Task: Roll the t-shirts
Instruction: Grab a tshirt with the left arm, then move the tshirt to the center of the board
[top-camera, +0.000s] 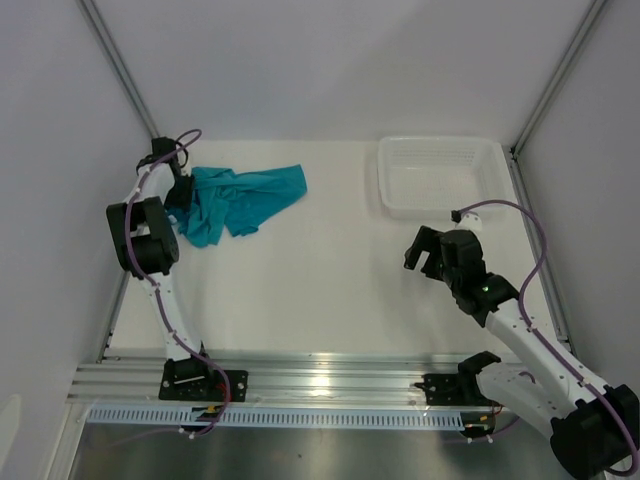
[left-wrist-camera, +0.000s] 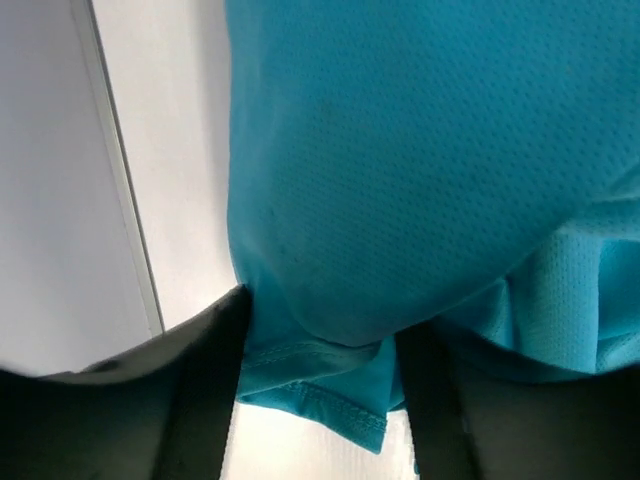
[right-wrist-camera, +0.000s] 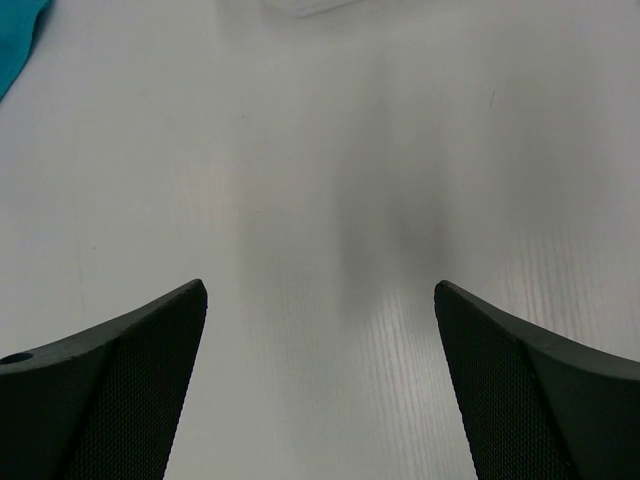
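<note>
Left side, 10 o'clock on the tabletop (top-camera: 320, 270): the teal t-shirt (top-camera: 245, 195) lies in a crumpled heap, one lobe trailing toward 3 o'clock. Nothing flat, nothing rolled yet.

My left claw (top-camera: 183, 212) is at the heap's 9 o'clock edge. From the wrist, cloth fills the gap between my fingers (left-wrist-camera: 200, 400), and the hem (left-wrist-camera: 320, 400) hangs just below. Both fingers touch fabric. Whether I'm truly pinching it or only bracketing a fold, I cannot tell.

My right claw (top-camera: 425, 262) is well apart, at 3 o'clock, spread wide over bare tabletop with nothing in it. The white basket (top-camera: 440, 145) sits beyond it at 1 o'clock. Only a sliver of teal shows at 11 o'clock in that wrist's view.

Step in hand, as I read it: taking a first hold so the shirt can be laid out.

Next move calls for:
- a sure pinch on one layer near the hem, not a bundle
- the right claw coming across toward 9 o'clock to take a second corner
- drawing the cloth open toward the middle before any rolling
</note>
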